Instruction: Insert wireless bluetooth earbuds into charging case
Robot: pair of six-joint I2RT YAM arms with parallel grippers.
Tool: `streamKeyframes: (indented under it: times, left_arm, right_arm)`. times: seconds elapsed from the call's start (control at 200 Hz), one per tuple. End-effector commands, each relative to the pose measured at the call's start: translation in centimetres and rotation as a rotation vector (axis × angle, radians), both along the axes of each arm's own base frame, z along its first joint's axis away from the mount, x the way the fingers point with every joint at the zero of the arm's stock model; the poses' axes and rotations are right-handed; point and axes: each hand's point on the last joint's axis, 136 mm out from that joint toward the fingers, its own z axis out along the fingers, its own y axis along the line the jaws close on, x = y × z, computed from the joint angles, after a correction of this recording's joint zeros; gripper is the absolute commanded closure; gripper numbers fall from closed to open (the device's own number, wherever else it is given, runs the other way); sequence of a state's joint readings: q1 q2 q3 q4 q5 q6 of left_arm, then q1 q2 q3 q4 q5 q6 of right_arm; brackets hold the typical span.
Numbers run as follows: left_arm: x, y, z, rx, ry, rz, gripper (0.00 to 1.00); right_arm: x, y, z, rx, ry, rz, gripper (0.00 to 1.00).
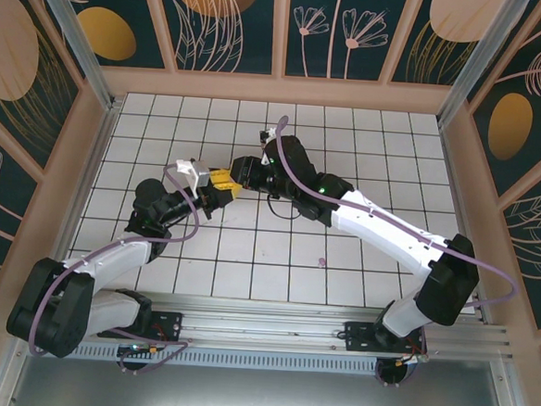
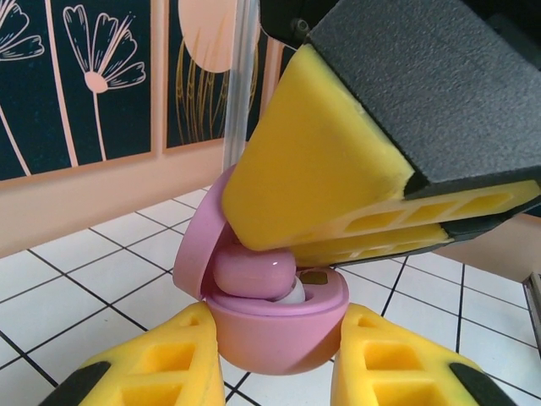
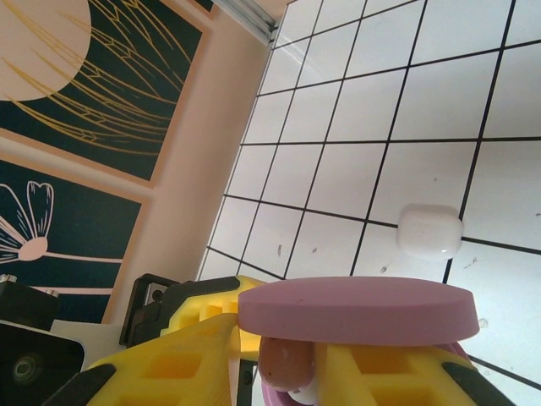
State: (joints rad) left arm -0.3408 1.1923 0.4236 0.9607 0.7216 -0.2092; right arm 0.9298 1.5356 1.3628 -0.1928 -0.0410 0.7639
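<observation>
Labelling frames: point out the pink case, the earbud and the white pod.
pink case (image 2: 275,338): left wrist view, front of its lower shell.
earbud (image 2: 252,271): left wrist view, glossy pink top.
white pod (image 3: 429,231): right wrist view, its middle.

The left arm (image 1: 108,264) and the right arm (image 1: 389,232) share one build: glossy white long links set between bulky black joint housings, with a big black shoulder block low in the frame on each side. A lilac cable (image 1: 301,192) loops along each arm from base to wrist. A small green light (image 1: 323,188) glows on the right arm's black wrist section. The left tool (image 1: 218,183) and the right tool (image 1: 240,175) carry yellow fingers (image 2: 389,372) moulded with open rectangular cells, backed in matt black. Black base plates (image 1: 155,326) sit bolted on a silver rail (image 1: 271,326)
</observation>
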Motion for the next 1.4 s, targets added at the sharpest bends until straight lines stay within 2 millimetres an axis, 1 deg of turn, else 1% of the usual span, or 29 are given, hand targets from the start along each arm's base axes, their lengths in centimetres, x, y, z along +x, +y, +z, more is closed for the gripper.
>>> streamKeyframes:
  times: [0.0, 0.17, 0.39, 0.541, 0.686, 0.756, 0.901, 0.961, 1.126, 1.251, 1.326, 1.396]
  left_arm:
    - [-0.5, 0.3, 2.5, -0.021, -0.116, 0.012, 1.0]
    - [-0.5, 0.4, 2.4, -0.016, -0.117, 0.02, 1.0]
    - [-0.5, 0.4, 2.2, -0.015, -0.114, 0.019, 1.0]
    - [-0.5, 0.4, 2.2, -0.019, -0.112, 0.017, 1.0]
    - [-0.5, 0.4, 2.2, -0.018, -0.11, 0.018, 1.0]
    - [-0.5, 0.4, 2.1, -0.017, -0.108, 0.02, 1.0]
    - [-0.2, 0.4, 2.0, -0.023, -0.09, 0.027, 1.0]
    - [0.1, 0.4, 1.9, -0.028, -0.074, 0.031, 1.0]
    - [0.7, 0.1, 1.5, -0.041, -0.025, 0.023, 1.0]
    - [1.0, 0.1, 1.3, -0.047, -0.006, 0.023, 1.0]
    - [1.1, 0.0, 1.3, -0.047, 0.002, 0.028, 1.0]
    - [1.3, 0.1, 1.3, -0.046, 0.008, 0.033, 1.0]
  right_arm:
    - [0.4, -0.6, -1.3, -0.082, 0.011, -0.033, 0.72]
    - [0.0, -0.6, -0.6, -0.07, 0.005, -0.027, 0.72]
    - [-0.2, -1.1, 1.2, -0.059, -0.032, -0.053, 0.67]
    - [-0.2, -1.7, 0.9, -0.078, -0.036, -0.074, 0.66]
    - [-0.3, -1.7, 1.3, -0.07, -0.04, -0.073, 0.65]
    - [-0.3, -2.0, 1.7, -0.07, -0.049, -0.081, 0.65]
    - [-0.6, -2.7, 3.3, -0.053, -0.085, -0.083, 0.64]
    - [-0.7, -3.1, 3.7, -0.053, -0.1, -0.081, 0.63]
    - [-0.9, -4.0, 3.2, -0.083, -0.092, -0.073, 0.62]
    - [-1.2, -4.7, 3.3, -0.098, -0.092, -0.064, 0.61]
    - [-1.3, -5.9, 3.2, -0.117, -0.087, -0.086, 0.61]
    - [-1.2, -8.0, 2.4, -0.143, -0.058, -0.132, 0.61]
